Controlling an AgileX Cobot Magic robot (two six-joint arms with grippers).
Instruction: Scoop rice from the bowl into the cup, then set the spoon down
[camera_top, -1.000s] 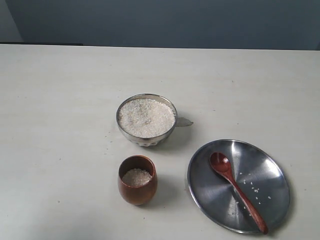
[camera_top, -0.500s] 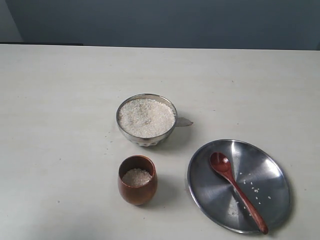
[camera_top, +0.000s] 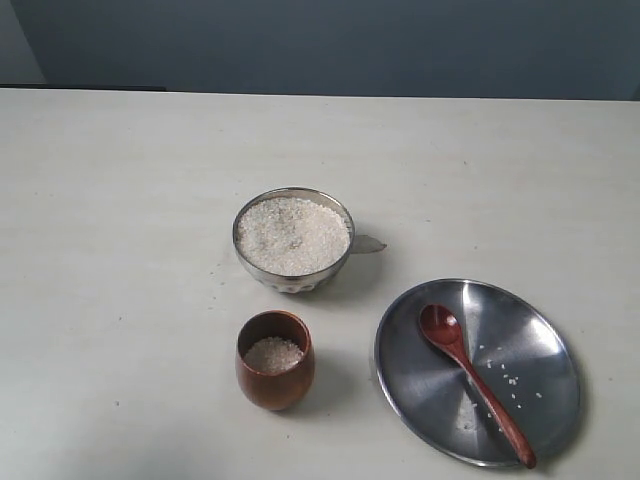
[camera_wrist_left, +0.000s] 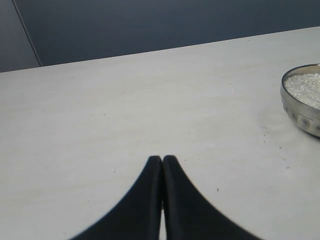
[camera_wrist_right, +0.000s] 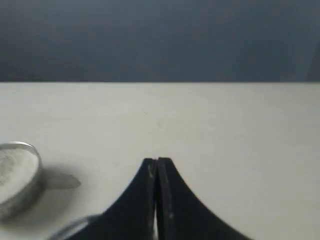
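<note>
The steel bowl (camera_top: 293, 281) stands mid-table, heaped with white rice (camera_top: 292, 234). In front of it the wooden cup (camera_top: 275, 375) holds a low layer of rice (camera_top: 273, 354). The reddish-brown spoon (camera_top: 474, 381) lies in the flat steel plate (camera_top: 545, 385), head toward the bowl, with loose grains beside it. Neither gripper shows in the exterior view. My left gripper (camera_wrist_left: 162, 159) is shut and empty over bare table, with the bowl (camera_wrist_left: 301, 102) off to one side. My right gripper (camera_wrist_right: 157, 161) is shut and empty too, with the bowl (camera_wrist_right: 20, 182) near it.
A small shiny tab (camera_top: 368, 243) juts from the bowl's right side. Stray grains (camera_top: 222, 283) dot the white table (camera_top: 120, 200) left of the bowl. A dark wall runs behind the table's far edge.
</note>
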